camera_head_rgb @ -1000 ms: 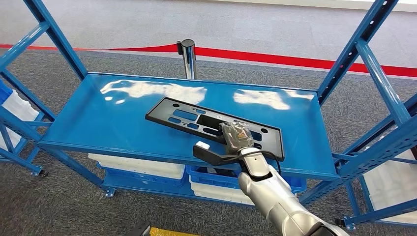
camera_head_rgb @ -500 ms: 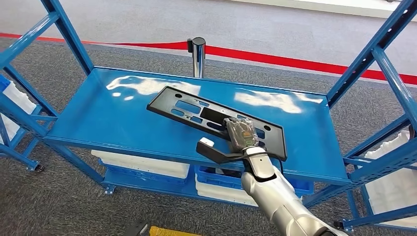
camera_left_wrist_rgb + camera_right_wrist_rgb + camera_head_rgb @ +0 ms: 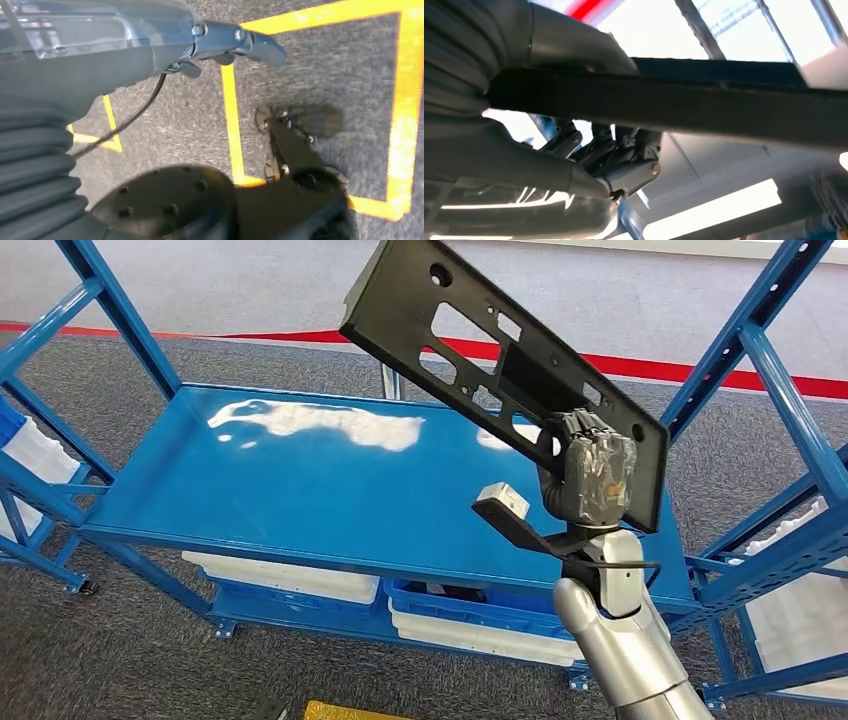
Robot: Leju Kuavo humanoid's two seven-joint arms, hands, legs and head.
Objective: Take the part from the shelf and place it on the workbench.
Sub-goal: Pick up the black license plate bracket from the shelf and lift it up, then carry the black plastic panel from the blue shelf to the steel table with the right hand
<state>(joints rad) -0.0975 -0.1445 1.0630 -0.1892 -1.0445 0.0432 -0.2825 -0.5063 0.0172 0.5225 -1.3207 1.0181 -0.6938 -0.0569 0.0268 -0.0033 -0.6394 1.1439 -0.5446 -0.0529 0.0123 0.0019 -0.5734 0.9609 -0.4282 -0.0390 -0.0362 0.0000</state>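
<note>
The part [image 3: 480, 350] is a long flat black plate with several cut-outs. It hangs tilted in the air above the right half of the blue shelf [image 3: 300, 490], its far end highest at the upper left. My right hand [image 3: 590, 475] grips its lower right portion from below, fingers wrapped over the plate's edge. In the right wrist view the part [image 3: 724, 110] crosses as a dark bar, with my fingers [image 3: 619, 150] curled under it. My left hand [image 3: 235, 42] hangs over the carpet, fingers out and holding nothing.
Blue uprights [image 3: 745, 335] frame the shelf on both sides. White bins [image 3: 290, 582] sit on the lower level. A red line [image 3: 720, 375] crosses the carpet behind. Yellow tape [image 3: 231, 120] marks the floor under my left arm.
The part lay flat on the shelf with my right hand on it; now the hand has lifted it clear and tilted it up. The camera shifted slightly.
</note>
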